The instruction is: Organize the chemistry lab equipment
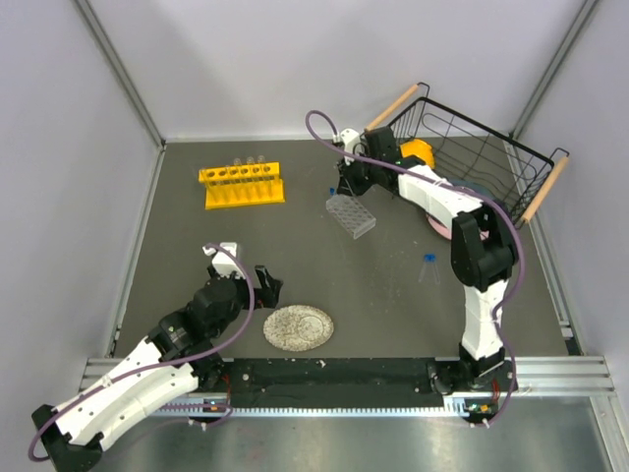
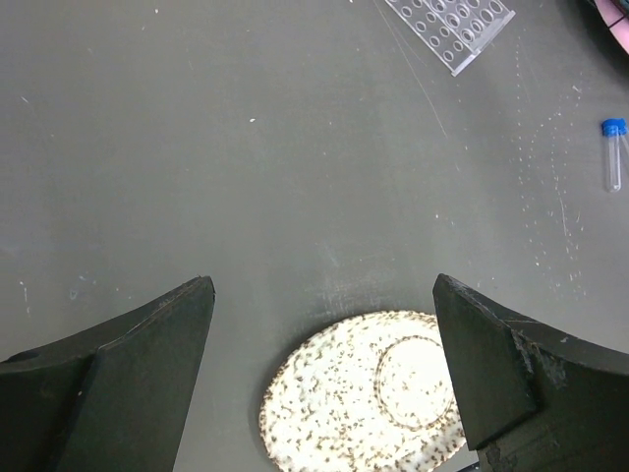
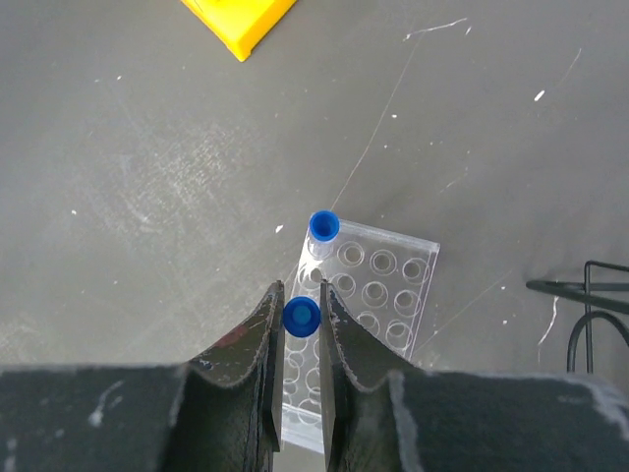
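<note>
A dark grey, scuffed desk point(image 1: 393, 295) is boxed in by pale walls point(image 1: 59, 147). The right tool point(image 3: 301, 300) is clamped on a blue-capped vial point(image 3: 301, 317) over the clear grid rack point(image 3: 388, 295), where another vial point(image 3: 323, 228) stands in a corner hole. The left tool point(image 2: 321, 285) gapes wide and empty above the speckled plate point(image 2: 334, 413) at the near edge. The yellow rack point(image 1: 242, 185) stands far left.

Open mat point(image 1: 295, 256) seen between yellow rack point(image 1: 242, 185), grid rack point(image 1: 351, 215), plate point(image 1: 298, 327). Far-right corner blocked by basket point(image 1: 472, 147). Loose vial point(image 1: 429, 264) laid right of centre. Grid rack overhung by right gripper point(image 3: 302, 295), held vial point(image 3: 301, 316).
</note>
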Robot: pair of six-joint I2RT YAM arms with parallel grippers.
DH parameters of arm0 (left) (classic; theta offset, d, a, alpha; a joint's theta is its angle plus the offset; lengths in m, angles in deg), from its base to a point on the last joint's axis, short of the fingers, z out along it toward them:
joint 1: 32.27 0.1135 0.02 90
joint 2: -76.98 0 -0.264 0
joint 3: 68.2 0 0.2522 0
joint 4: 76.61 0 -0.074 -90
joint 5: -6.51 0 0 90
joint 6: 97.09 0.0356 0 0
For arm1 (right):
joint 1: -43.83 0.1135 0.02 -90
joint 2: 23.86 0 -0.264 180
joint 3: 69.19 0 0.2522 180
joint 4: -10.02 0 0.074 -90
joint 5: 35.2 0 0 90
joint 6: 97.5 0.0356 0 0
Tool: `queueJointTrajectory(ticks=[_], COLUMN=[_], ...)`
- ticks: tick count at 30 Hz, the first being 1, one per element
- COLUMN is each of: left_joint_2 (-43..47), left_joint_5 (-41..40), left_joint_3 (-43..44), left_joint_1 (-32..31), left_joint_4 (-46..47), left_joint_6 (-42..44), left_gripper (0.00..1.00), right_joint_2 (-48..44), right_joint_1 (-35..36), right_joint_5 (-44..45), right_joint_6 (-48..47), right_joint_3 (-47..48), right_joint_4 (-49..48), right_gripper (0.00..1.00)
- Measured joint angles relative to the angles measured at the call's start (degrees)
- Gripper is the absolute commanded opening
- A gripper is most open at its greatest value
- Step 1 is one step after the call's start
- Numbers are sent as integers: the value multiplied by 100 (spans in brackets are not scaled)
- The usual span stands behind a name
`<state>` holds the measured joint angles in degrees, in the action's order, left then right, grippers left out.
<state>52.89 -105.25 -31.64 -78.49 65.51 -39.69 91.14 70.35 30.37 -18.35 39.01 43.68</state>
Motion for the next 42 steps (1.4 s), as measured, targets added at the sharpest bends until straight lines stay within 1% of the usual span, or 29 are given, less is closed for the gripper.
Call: queueJointTrajectory(ticks=[6, 22, 28, 31, 32, 34, 35, 40, 42], left_joint_2=[35, 109, 109, 109, 109, 109, 109, 114, 149], left_joint_5=[-39, -127, -127, -127, -127, -127, -125, -74, -17], left_joint_3=[2, 2, 0, 2, 0, 2, 0, 2, 2], left_joint_1=[0, 0, 0, 0, 0, 0, 0, 0, 0], left_joint_4=[-13, -42, -42, -42, -42, -42, -42, -42, -46], left_joint_6=[-26, -31, -31, -31, -33, -33, -37, -68, -79], left_gripper=[99, 99, 99, 99, 99, 99, 99, 99, 99], right_joint_2=[291, 564, 719, 732, 732, 732, 732, 728, 715], right_joint_1=[37, 111, 111, 111, 111, 111, 111, 111, 111], right_joint_5=[0, 79, 92, 92, 92, 81, 81, 83, 94], right_joint_6=[46, 35, 35, 33, 31, 7, 0, -101, -149], right_joint_3=[282, 398, 398, 396, 396, 391, 387, 337, 247], right_joint_4=[-7, -55, -26, -15, -17, -17, -17, -26, -39], right_gripper=[8, 9, 12, 16, 20, 26, 32, 42, 49])
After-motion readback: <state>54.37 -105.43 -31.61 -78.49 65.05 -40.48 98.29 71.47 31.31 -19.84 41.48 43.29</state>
